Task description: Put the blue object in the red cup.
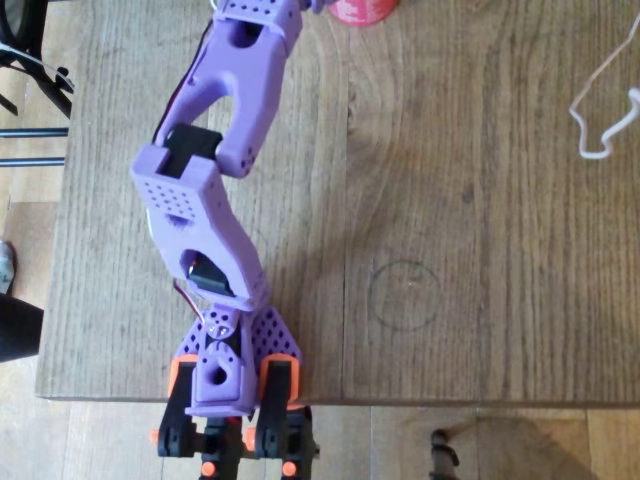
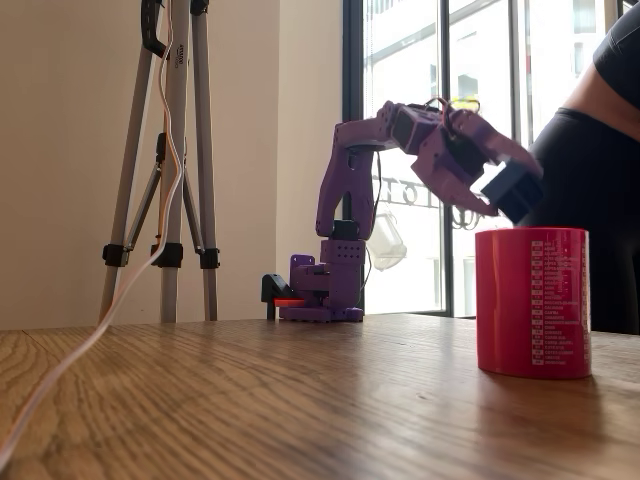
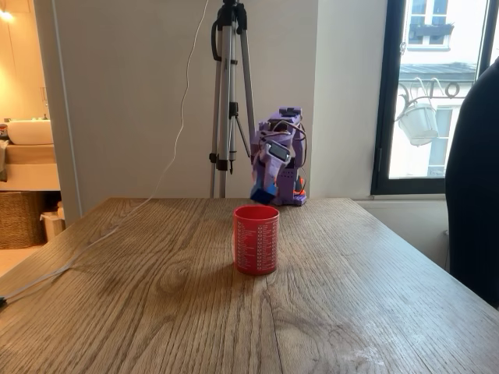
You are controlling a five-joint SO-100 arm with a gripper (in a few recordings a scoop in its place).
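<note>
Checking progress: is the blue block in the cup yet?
Out. The gripper holds the block tilted, just above the upright cup's rim.

Blue object (image 2: 512,190) hangs tilted just above the upright red cup (image 2: 533,302).

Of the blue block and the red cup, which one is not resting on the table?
The blue block: the gripper holds it in the air just above the rim of the red cup, which stands upright on the table.
</note>
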